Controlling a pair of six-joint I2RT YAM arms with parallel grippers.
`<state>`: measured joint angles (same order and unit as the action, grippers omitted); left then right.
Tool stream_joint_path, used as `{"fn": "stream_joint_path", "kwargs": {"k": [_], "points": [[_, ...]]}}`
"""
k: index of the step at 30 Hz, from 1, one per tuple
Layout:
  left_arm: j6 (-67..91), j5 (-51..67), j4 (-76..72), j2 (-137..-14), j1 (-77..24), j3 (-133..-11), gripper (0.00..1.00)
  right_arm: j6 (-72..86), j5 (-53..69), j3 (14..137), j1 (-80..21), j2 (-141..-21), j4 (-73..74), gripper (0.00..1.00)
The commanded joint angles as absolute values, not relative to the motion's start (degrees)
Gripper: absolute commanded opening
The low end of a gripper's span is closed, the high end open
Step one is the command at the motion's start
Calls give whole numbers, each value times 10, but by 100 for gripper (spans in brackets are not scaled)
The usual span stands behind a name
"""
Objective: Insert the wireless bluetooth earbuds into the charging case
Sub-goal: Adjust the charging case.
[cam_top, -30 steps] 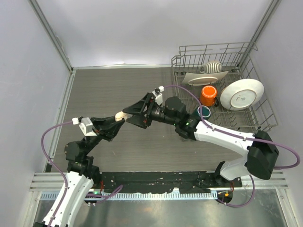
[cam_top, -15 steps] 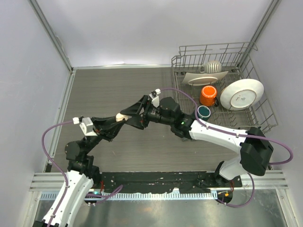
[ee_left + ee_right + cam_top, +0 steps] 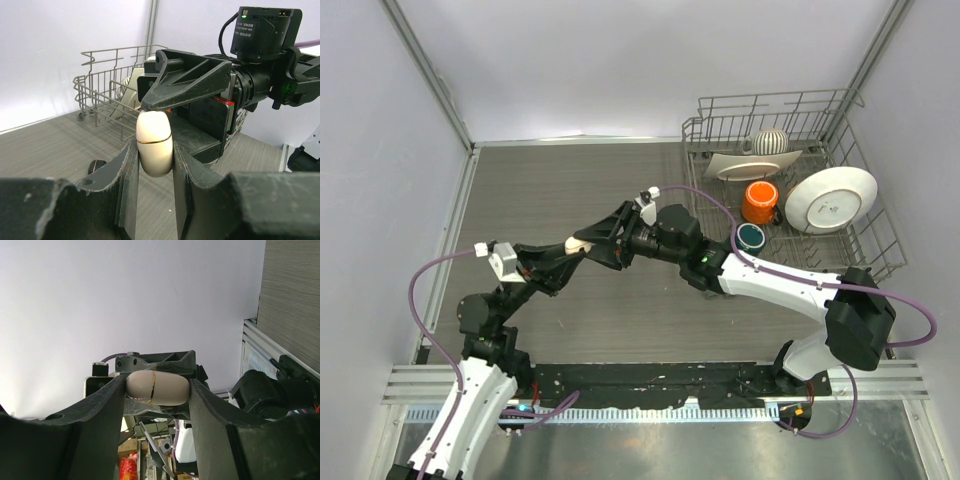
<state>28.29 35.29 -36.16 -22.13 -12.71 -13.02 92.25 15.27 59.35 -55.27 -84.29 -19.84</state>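
One cream-white oval charging case (image 3: 154,135) with a thin gold seam is held in the air above the grey wood-grain desk (image 3: 550,190), clamped low down by the left claw (image 3: 154,160) and caught at both ends between the black fingers of the right claw (image 3: 156,385), which is closed against it. A small dark rounded object (image 3: 95,166), too small to be identified, is seen on the desk beneath. Farther off, a white round plate (image 3: 830,198) and an orange mug (image 3: 760,200) are kept in the grey wire dish rack (image 3: 775,98).

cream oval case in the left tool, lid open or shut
Shut. The cream oval charging case shows its gold seam as one thin closed line in both wrist views, no gap.
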Motion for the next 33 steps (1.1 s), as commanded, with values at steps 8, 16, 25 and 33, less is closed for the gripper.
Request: {"fn": "stream_joint_path", "kwargs": {"k": [8, 16, 25, 33], "points": [[337, 359, -317, -250, -127, -169, 22, 868, 152, 592, -566, -841, -229, 1], [358, 363, -352, -257, -126, -163, 34, 853, 143, 588, -570, -846, -217, 1], [346, 381, -392, -230, -127, -136, 34, 859, 139, 586, -570, -849, -224, 1], [312, 313, -437, -177, -127, -82, 47, 872, 136, 582, -570, -845, -258, 1]]}}
